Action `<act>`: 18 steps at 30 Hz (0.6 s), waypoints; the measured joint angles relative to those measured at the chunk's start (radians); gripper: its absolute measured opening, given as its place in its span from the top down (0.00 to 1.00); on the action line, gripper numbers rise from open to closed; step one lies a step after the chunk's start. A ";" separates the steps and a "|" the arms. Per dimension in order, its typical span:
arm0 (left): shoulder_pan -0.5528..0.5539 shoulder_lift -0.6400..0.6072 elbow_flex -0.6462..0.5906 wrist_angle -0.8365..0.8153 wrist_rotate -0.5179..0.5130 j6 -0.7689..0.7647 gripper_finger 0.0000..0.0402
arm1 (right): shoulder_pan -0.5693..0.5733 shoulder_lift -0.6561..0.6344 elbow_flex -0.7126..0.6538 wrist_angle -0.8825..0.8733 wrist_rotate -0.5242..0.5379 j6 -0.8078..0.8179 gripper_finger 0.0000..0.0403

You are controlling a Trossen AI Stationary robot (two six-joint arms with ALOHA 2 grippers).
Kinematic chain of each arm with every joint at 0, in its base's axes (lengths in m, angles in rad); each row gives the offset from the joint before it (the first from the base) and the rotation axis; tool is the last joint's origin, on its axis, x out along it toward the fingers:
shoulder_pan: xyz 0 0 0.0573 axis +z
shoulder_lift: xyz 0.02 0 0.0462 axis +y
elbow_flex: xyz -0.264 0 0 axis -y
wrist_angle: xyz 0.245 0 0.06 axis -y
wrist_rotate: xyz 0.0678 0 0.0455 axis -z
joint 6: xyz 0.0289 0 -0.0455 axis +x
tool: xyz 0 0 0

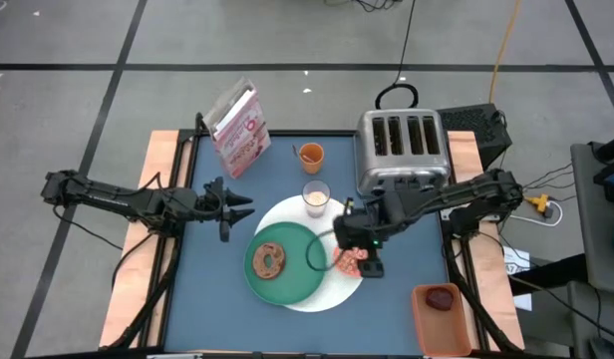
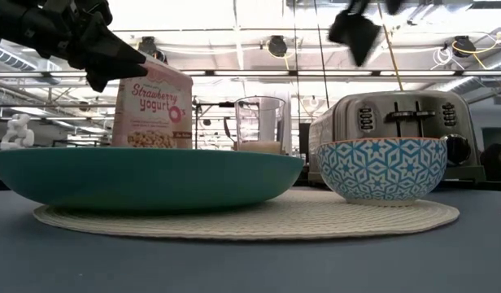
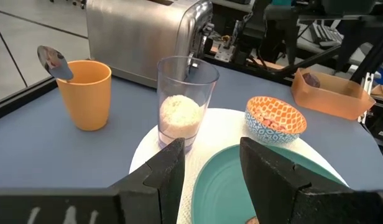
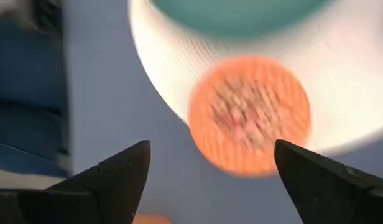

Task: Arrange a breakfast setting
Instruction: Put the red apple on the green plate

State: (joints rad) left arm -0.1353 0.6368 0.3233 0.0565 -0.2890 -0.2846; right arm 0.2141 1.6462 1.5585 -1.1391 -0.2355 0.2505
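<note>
Right tool (image 4: 210, 171) above bowl (image 4: 249, 115) on white disc (image 4: 341, 93) beside plate (image 1: 283, 260), fingers wide open (nothing held). Left tool (image 3: 210, 174) empty, part open, near glass (image 3: 184, 102).

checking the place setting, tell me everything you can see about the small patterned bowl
The small orange bowl is round, orange and white patterned inside, with a blue and white geometric pattern outside. It looks like glazed ceramic. It stands upright on the larger white disc, a woven mat, beside the green round plate without clearly touching it, in front of the toaster. The right gripper hangs above it with fingers spread wide, not touching it.
</note>
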 joint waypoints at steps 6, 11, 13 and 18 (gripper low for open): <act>0.000 0.000 0.000 -0.009 0.000 -0.011 0.60 | 0.131 -0.049 0.000 -0.145 0.149 0.109 0.17; 0.000 0.000 0.000 -0.009 0.000 -0.012 0.60 | 0.260 -0.117 0.000 -0.174 0.218 0.276 0.17; 0.000 0.000 0.000 -0.009 0.000 -0.012 0.60 | 0.312 -0.142 0.000 -0.190 0.260 0.349 0.17; 0.000 0.000 0.000 -0.009 0.000 -0.012 0.60 | 0.421 -0.179 0.000 -0.266 0.339 0.517 0.17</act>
State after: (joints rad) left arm -0.1352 0.6367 0.3233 0.0479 -0.2890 -0.2962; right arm 0.6351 1.4671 1.5585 -1.4050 0.1040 0.7679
